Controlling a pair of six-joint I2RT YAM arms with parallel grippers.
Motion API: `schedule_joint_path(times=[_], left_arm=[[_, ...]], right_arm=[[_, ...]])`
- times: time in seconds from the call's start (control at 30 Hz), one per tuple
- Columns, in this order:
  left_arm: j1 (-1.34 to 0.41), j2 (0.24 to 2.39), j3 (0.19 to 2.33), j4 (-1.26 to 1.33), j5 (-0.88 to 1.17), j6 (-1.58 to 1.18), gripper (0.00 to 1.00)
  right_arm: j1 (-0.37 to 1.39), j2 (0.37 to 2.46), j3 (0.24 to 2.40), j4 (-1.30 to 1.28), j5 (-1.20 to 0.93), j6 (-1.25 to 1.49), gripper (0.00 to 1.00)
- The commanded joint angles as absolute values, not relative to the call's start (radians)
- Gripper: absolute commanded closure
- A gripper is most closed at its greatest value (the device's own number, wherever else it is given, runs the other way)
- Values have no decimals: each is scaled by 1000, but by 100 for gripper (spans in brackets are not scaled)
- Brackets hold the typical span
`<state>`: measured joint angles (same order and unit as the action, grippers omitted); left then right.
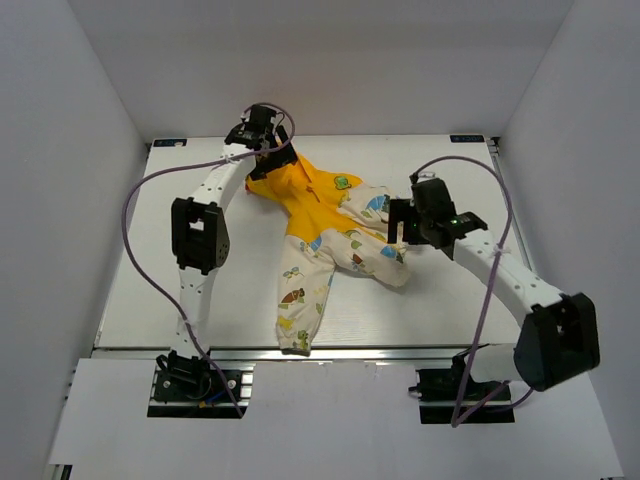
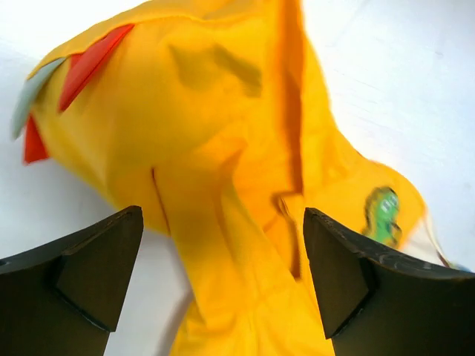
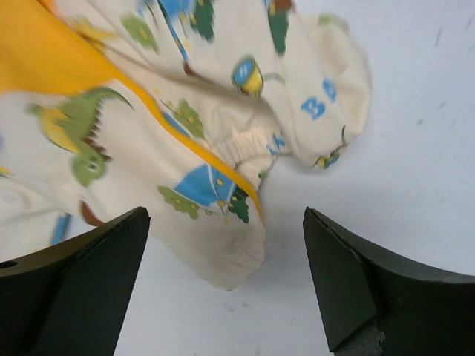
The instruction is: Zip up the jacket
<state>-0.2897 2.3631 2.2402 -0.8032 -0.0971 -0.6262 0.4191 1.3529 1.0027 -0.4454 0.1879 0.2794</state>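
Nothing of the zipping is done yet, as far as I can judge. The jacket (image 1: 320, 225) lies rumpled on the counter (image 1: 420, 310) between my two sets of jaws, twisted rather than spread flat, with one sleeve (image 1: 298, 300) trailing back toward my bases.

My left jaws are spread wide and grasp nothing. The yellow hood (image 2: 185, 111) lies directly ahead of them, and a fold of it runs down into the gap between them.

My right jaws are also released and empty. The cream dinosaur-print edge sits just ahead and to their left, with bare counter under the gap. An orange strip (image 3: 194, 145) runs along that edge, and I take it for one zipper side.

I cannot make out the slider or the pull anywhere. What is left, I reckon, is straightening the front, finding the pull and drawing it up.
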Motion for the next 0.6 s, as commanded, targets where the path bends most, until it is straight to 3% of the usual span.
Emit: schedule_joint_path(times=[0.0,0.17,0.33,0.57], left_arm=[[-291,2156,2169,-827,-114,-600,2],[-314,1975,1936,-876,-137,-606,2],[-494,1728,1467,-803,-144,-659,2],[-672,1605,1117,-622,75,-768,3]], right_arm=[[417,1292,1087,-420,212,241,11],[394,1457,1244,-440,198,207,11],[357,1707,1391,-442,120,207,11],[347,1874,1379,-417,48,247,11]])
